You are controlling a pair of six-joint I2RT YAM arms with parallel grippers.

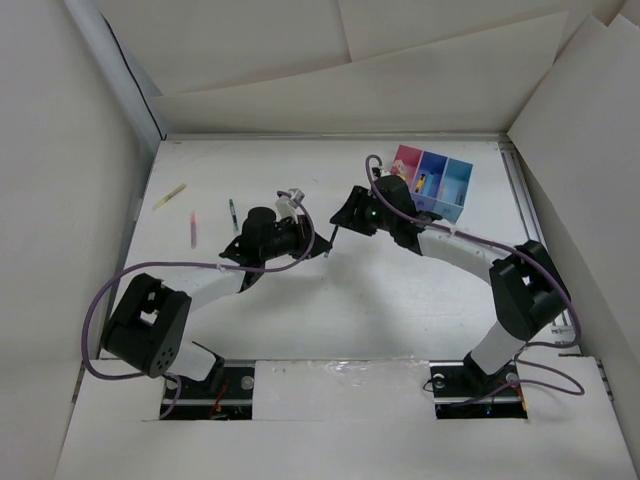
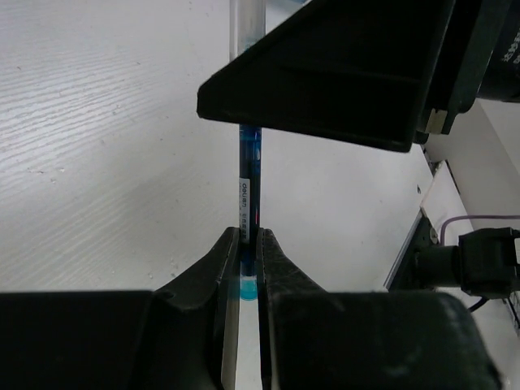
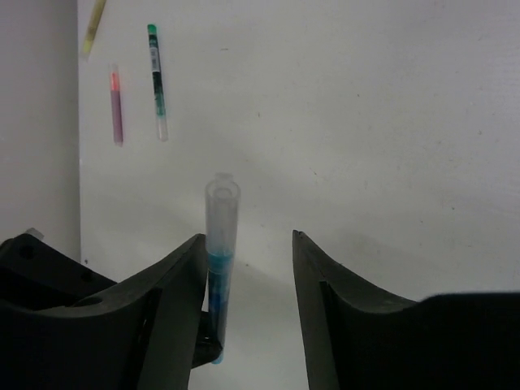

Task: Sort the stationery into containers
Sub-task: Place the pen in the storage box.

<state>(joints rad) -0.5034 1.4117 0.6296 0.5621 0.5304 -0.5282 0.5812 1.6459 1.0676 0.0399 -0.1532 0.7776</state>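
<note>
A light-blue pen (image 2: 248,191) is being held over the middle of the bench (image 1: 400,300), between the two arms, apparently for a handover. The left claw (image 2: 248,258) is clenching one end. The right claw (image 3: 248,237) is spread wide, straddling the pen, which is resting beside one finger. The right claw is reaching from the containers' (image 1: 446,208) side, which likely explains the pass. The right wrist view is showing that open gap, plus a green pen (image 3: 157,81), a pink pen (image 3: 116,101) and a yellow pen (image 3: 94,20) lying unsorted beyond.
</note>
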